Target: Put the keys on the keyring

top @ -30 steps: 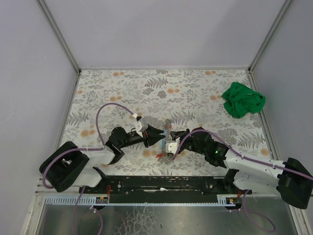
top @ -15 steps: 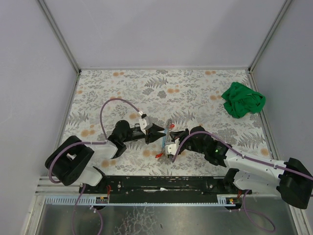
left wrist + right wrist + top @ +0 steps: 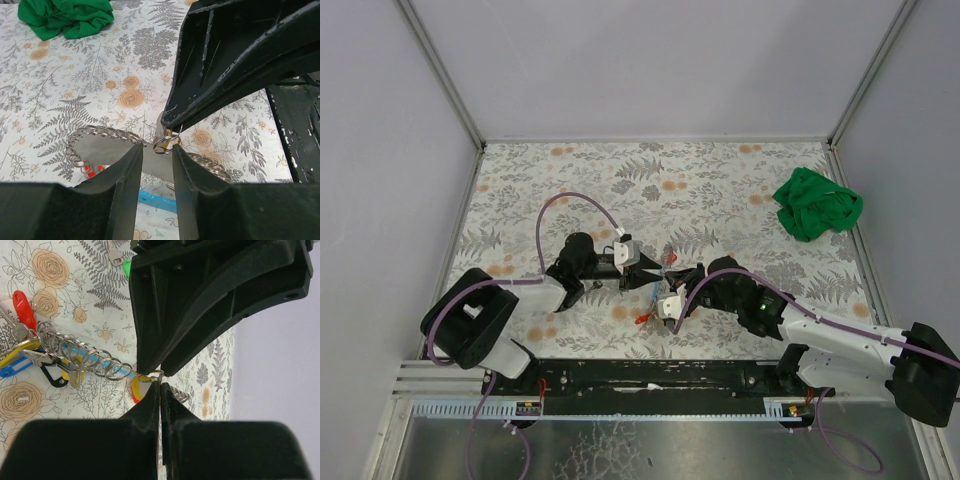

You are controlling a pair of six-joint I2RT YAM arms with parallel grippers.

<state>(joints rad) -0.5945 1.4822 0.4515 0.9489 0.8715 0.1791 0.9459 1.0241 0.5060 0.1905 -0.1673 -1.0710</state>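
Both arms meet near the middle of the floral-patterned surface, fingertips facing each other.

Right gripper: fingers pressed together, with the wire of the small keyring nipped at their very tip.

Left gripper: fingers stand a narrow gap apart, and the keyring sits at the mouth of that gap. Whether they bear on it cannot be told.

A chain of linked rings runs from the keyring down to a bunch lying on the surface. The bunch includes a red-capped key and a blue tag.

Green key: lies flat on the surface, apart from the keyring, its cap partly hidden behind the left gripper's finger. It is not on the ring.

Yellow-orange key: only its cap shows, just below the keyring and tight against the right fingertips. Whether it is threaded on cannot be told.

A crumpled green cloth sits near the far right corner of the surface, well apart from the arms.
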